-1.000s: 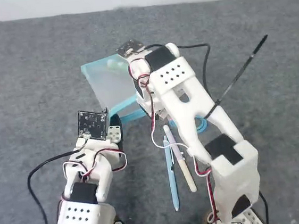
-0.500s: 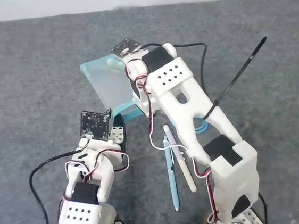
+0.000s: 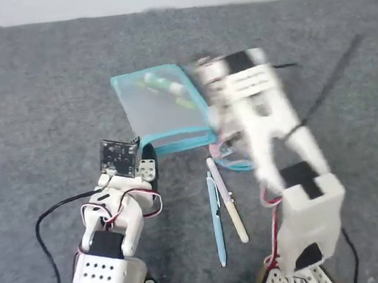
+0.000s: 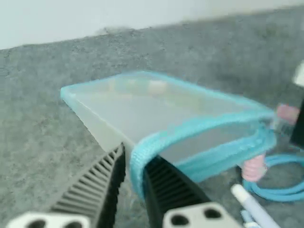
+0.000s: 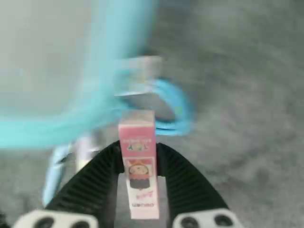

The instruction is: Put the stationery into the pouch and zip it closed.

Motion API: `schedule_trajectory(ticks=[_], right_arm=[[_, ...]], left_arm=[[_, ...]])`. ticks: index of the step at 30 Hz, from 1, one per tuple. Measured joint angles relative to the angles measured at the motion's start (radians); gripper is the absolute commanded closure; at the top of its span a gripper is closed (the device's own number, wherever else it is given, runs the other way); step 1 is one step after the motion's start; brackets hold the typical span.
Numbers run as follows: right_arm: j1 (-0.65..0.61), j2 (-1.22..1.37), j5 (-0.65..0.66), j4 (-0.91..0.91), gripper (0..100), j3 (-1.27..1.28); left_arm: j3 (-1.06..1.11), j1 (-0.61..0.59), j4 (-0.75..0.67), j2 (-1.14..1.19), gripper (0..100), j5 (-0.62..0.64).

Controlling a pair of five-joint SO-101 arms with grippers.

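Note:
The translucent pouch point(image 3: 162, 107) with teal trim lies on the grey carpet, some pale and green items showing through it. My left gripper point(image 3: 148, 154) is shut on its near teal edge point(image 4: 135, 159). My right gripper point(image 5: 137, 149) is shut on a pink eraser point(image 5: 137, 175), held just off the pouch's point(image 5: 57, 66) corner, above the teal cord loop point(image 5: 175, 107). In the high view the right arm point(image 3: 261, 120) is blurred beside the pouch. A blue pen point(image 3: 216, 223) and a cream pen point(image 3: 231, 208) lie on the carpet between the arms.
The grey carpet point(image 3: 41, 83) is bare to the left of and behind the pouch. A black cable tie point(image 3: 331, 76) sticks out from the right arm. The teal cord loop point(image 4: 280, 187) lies beside a pen tip point(image 4: 247, 202).
The right arm has swung right, off the pouch, and is blurred with motion. The pouch now shows uncovered and lies flatter. The left arm has hardly moved.

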Motion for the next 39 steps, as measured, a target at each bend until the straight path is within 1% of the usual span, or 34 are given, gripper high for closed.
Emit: schedule_trajectory(ticks=[3, 7, 10, 12, 13, 14, 17, 18, 19, 24, 29, 32, 35, 39], right_arm=[[0.129, -0.06, 0.04, -0.049, 99.2, 0.066], [0.249, -0.132, 0.104, -0.15, 99.2, 0.192], [0.295, -0.14, 0.143, -0.275, 99.2, 0.324], [0.301, -0.14, 0.155, -0.376, 98.7, 0.419], [0.299, -0.14, 0.155, -0.43, 96.6, 0.466], [0.296, -0.14, 0.157, -0.477, 92.1, 0.506], [0.295, -0.138, 0.149, -0.586, 75.3, 0.572], [0.295, -0.138, 0.143, -0.609, 71.7, 0.585], [0.295, -0.138, 0.141, -0.623, 70.2, 0.586], [0.298, -0.173, 0.135, -0.62, 77.1, 0.594], [0.296, -0.328, 0.133, -0.606, 75.3, 0.703], [0.298, -0.417, 0.173, -0.614, 75.5, 0.825], [0.313, -0.443, 0.193, -0.684, 75.6, 0.941], [0.339, -0.442, 0.192, -0.743, 75.6, 0.964]], left_arm=[[0.002, 0.003, 0.0, 0.0, 99, 0.0], [0.002, 0.003, 0.0, 0.0, 99, 0.0], [0.002, 0.003, 0.0, 0.0, 99, 0.0], [0.002, 0.003, 0.0, 0.0, 99, 0.0], [0.002, 0.003, 0.0, 0.0, 99, 0.0], [0.002, 0.003, 0.0, 0.0, 99, 0.0], [0.002, 0.003, 0.0, 0.0, 99, 0.0], [0.002, 0.002, 0.0, 0.0, 99, 0.0], [0.002, 0.002, 0.0, 0.0, 99, 0.0], [0.002, -0.015, 0.0, 0.0, 99, 0.0], [0.002, -0.015, 0.0, 0.0, 99, -0.002], [0.002, -0.015, 0.0, 0.0, 99, -0.002], [0.002, -0.015, 0.0, 0.0, 99, -0.002], [0.002, -0.015, 0.0, 0.0, 99, -0.002]])
